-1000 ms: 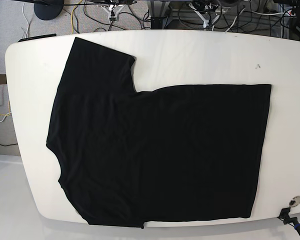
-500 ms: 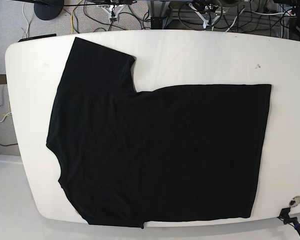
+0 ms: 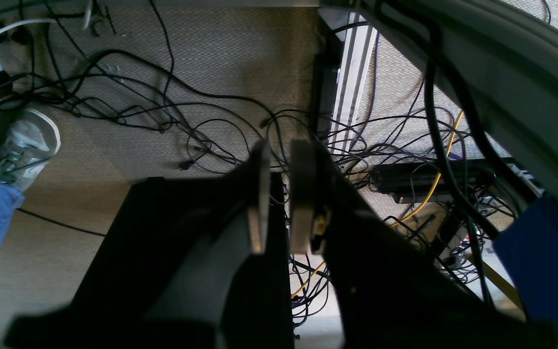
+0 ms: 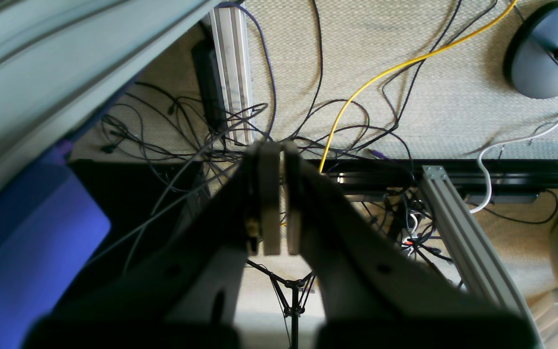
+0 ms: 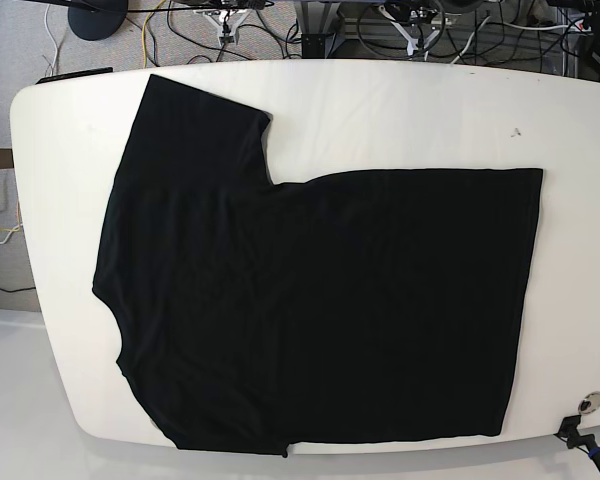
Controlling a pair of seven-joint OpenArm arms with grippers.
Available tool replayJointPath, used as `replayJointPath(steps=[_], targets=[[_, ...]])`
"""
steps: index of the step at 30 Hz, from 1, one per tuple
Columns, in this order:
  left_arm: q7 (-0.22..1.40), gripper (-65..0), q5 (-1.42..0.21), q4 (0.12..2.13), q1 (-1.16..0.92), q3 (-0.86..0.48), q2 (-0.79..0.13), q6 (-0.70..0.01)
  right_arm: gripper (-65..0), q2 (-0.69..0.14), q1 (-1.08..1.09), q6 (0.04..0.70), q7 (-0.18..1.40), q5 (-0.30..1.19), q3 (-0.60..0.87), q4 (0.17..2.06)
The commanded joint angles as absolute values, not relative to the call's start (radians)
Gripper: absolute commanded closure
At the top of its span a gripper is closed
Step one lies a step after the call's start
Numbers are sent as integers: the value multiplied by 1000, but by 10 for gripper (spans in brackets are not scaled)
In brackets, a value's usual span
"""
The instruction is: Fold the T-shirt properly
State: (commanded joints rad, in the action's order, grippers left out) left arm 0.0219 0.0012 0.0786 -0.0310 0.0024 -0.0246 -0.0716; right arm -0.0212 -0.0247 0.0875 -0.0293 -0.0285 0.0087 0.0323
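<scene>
Left wrist view: the left claw [image 3: 279,194] has its jaws nearly together, a thin slit between them, holding nothing, over cables [image 3: 172,111] on carpet.

Right wrist view: the right claw [image 4: 277,194] is likewise almost closed and empty above a yellow cable [image 4: 380,72].

Base view: the T-shirt [image 5: 320,310] lies flat across the tabletop [image 5: 400,110], sleeve toward 11 o'clock, bare margin at 12 and 3 o'clock; neither claw appears.

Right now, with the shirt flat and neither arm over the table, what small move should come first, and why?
Probably bring one arm in over the T-shirt, toward its upper sleeve. It lies spread and unfolded on the table, while the left tool and right tool look nearly closed, empty, facing floor cables.
</scene>
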Motion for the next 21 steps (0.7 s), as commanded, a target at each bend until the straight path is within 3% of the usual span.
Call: replayJointPath(steps=[21], targets=[[18,-53,7,87,-32,2,-33,-75,-13,-20,-25,91,-30,-31,8,38]])
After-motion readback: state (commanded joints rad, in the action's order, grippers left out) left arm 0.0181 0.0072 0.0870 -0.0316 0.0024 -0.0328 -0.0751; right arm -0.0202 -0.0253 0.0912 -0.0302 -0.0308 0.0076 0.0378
